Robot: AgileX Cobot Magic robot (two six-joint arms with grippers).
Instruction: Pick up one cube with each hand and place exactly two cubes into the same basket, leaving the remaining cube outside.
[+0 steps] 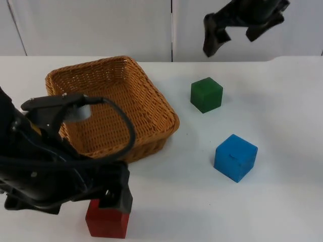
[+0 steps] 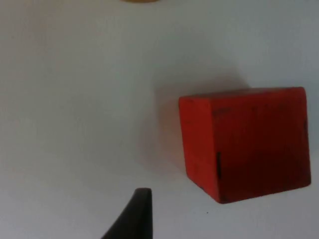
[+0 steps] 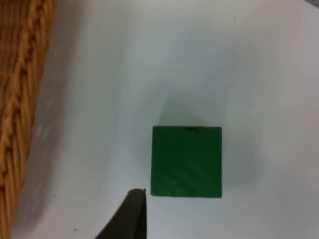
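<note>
Left end effector [image 1: 113, 199] hangs right over the red cube [image 1: 107, 220] in front of the basket [image 1: 151, 96]; its fingers are open, and the cube sits off to one side of its fingertip, so centre first, then drop straight down. Right end effector [image 1: 237, 35], fingers apart, hovers high behind the green cube [image 1: 206, 94] beside the basket; blue cube [image 1: 235, 157] should stay out.

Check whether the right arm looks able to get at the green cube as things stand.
Probably yes: the right gripper hangs open above the green cube, which stands alone on the table, apart from the basket and blue cube.
</note>
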